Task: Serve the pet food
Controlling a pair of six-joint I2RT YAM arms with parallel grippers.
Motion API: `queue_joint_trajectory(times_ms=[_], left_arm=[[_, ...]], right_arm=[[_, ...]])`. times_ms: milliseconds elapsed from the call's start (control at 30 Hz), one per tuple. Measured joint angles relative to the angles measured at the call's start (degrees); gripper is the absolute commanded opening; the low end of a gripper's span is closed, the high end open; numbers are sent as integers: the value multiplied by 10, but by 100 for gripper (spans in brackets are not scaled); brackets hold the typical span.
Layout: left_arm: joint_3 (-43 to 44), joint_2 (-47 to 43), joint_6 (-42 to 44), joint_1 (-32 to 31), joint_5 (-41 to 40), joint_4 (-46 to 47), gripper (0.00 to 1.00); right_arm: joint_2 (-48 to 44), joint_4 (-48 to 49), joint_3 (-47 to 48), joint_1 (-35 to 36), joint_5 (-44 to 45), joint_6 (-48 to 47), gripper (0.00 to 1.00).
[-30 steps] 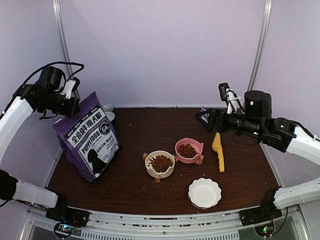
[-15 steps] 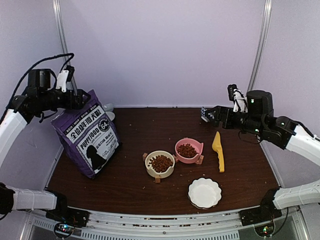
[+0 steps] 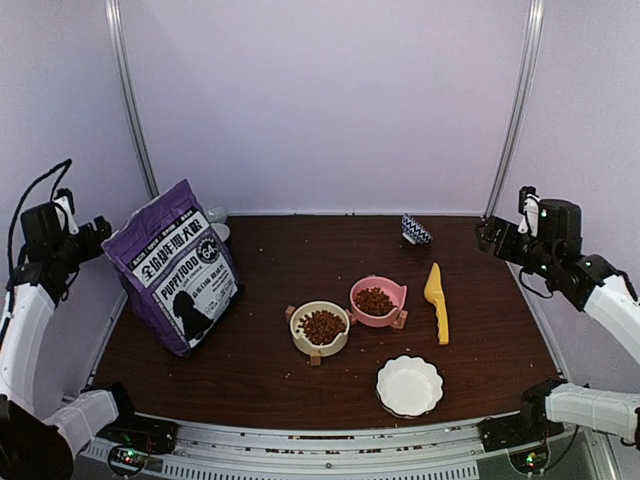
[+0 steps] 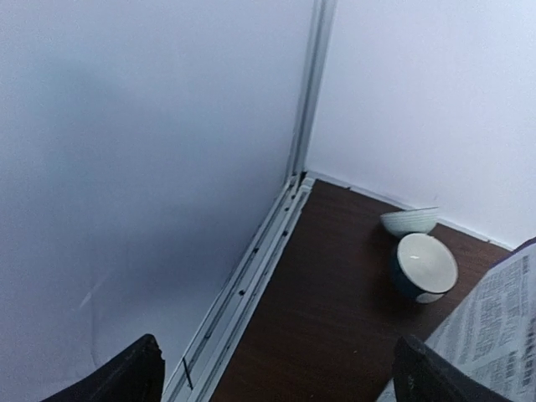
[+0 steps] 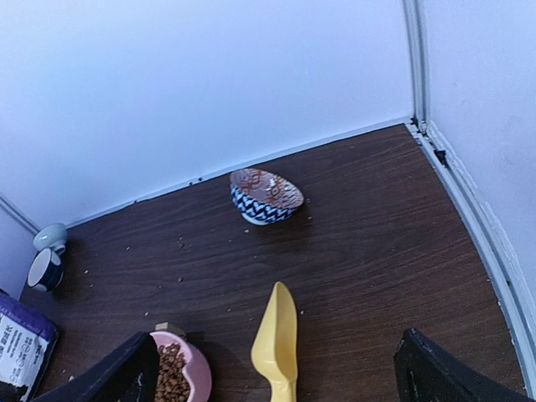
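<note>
Pet food (image 3: pixel 322 326) fills cream bowl (image 3: pixel 320 349) and pink bowl (image 3: pixel 396 291), both just left of yellow scoop (image 3: pixel 436 300) — serving looks done. Left gripper (image 4: pixel 275 345) and right gripper (image 5: pixel 276 352) — jaws spread wide, holding nothing, well apart from scoop.

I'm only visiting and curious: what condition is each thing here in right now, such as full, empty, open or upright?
Pet food: heaped in two bowls.
Cream bowl: upright, filled.
Pink bowl: upright, filled.
White dish: empty.
Yellow scoop: lying flat.
Purple bag: standing.
Patterned bowl: tilted, empty.
Left gripper: open, holding nothing.
Right gripper: open, holding nothing.
</note>
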Motion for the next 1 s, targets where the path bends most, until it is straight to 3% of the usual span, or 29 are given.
queue_joint_trajectory(times_ms=[200, 367, 667, 1000], left_arm=[[-282, -107, -28, 0, -119, 156, 98], [-393, -105, -34, -7, -136, 262, 98], [-365, 142, 19, -102, -139, 477, 98], [-298, 244, 58, -103, -102, 585, 98]], right_arm=[[-62, 127, -153, -87, 17, -4, 100], [-75, 244, -247, -95, 63, -30, 100], [-9, 480, -348, -96, 136, -116, 100], [53, 609, -353, -96, 152, -159, 100]])
